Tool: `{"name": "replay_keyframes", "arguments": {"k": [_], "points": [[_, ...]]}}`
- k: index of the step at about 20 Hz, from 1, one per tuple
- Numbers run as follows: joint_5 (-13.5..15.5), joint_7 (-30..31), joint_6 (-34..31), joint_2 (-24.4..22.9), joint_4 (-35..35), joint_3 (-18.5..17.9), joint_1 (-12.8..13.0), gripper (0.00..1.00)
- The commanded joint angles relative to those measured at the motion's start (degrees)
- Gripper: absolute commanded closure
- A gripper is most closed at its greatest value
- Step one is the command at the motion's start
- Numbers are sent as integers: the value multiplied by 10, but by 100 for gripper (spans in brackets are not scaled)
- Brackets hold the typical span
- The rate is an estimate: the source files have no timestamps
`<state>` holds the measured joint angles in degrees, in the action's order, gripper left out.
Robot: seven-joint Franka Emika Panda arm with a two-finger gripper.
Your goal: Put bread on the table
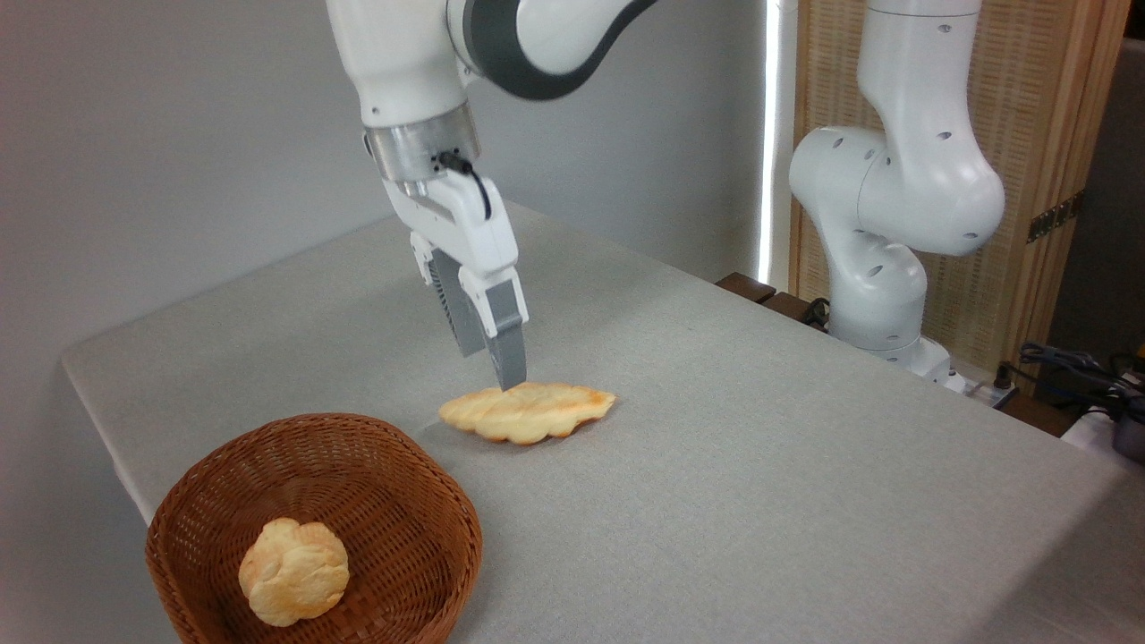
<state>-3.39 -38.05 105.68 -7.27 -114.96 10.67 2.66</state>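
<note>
**Braided loaf on the grey tabletop**

We see the long, leaf-shaped, pale golden braided loaf point(528, 412) lying flat on the light grey cloth-covered tabletop point(760, 465). The white-and-grey pincer point(492, 365) points down at its rear edge; its near fingertip point(510, 371) hangs a little above the crust, the fingers fully parted, not clamped. Nearby, at lower left, a round brown wicker basket point(394, 465) holds a small round golden bun point(293, 571).

White arm reaching down, hand point(490, 365) tilted, grey fingers point(506, 344) parted, tips low

Grey table point(760, 465): bread point(528, 412), wicker basket point(313, 528) on it.
</note>
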Motion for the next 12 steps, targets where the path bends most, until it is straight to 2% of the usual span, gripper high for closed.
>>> {"name": "replay_keyframes", "arguments": {"k": [1,5,10,12], "points": [[0,10,-55,-2,69,-21,-8,0],[1,3,-90,15,133,-53,-9,0],[2,5,-141,73,227,-53,-9,0],[18,6,-147,88,261,-53,-23,0]]}}
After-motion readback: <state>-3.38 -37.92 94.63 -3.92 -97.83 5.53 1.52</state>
